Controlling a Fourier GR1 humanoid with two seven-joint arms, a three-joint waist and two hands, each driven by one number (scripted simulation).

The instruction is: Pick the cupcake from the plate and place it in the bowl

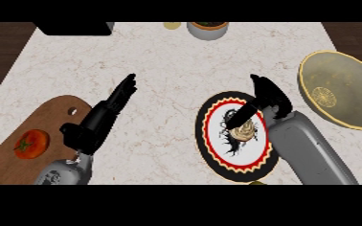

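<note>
The cupcake (243, 133), pale and swirled on top, sits near the middle of a round plate (212, 146) with a black rim, a red zigzag ring and a white centre. My right hand (267, 98) hovers at the plate's upper right edge. Its fingers are straight and point away from me, while the thumb (243, 115) slants down-left and ends just above the cupcake, not curled round it. The yellow-rimmed bowl (310, 84) stands at the counter's right edge, beyond that hand. My left hand (106, 116) rests open at the left, fingers stretched up and to the right.
A wooden cutting board (56, 112) with a red tomato (31, 143) lies at the lower left, under my left forearm. A grey pot (207, 29), a small yellow thing (172, 25) and a black box (74, 28) line the far edge.
</note>
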